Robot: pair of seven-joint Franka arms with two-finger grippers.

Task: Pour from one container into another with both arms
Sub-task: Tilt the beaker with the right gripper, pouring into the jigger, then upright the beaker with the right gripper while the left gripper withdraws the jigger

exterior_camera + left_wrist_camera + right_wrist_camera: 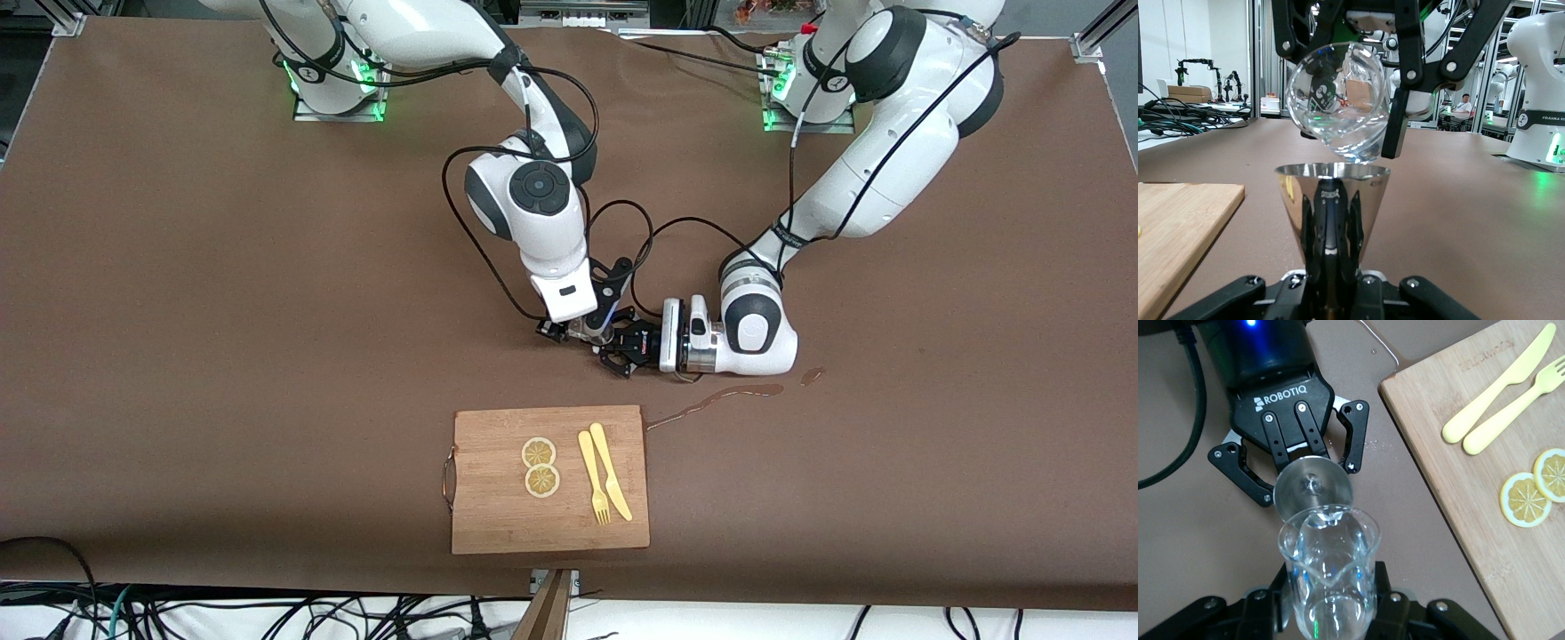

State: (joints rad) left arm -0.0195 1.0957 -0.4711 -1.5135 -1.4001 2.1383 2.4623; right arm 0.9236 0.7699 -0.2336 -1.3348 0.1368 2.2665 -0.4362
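Observation:
My right gripper hangs low over the table's middle, shut on a clear glass beaker. The beaker is tilted, its spout just over the rim of a shiny metal cone cup. Some clear liquid seems to lie in the beaker. My left gripper lies level just above the table, shut on the cone cup and holding it upright. In the right wrist view the left gripper shows above the cup. The two grippers are almost touching.
A wooden cutting board lies nearer the front camera, carrying two lemon slices, a yellow fork and a yellow knife. A streak of spilled liquid runs on the brown cloth from the board's corner toward the left arm's end.

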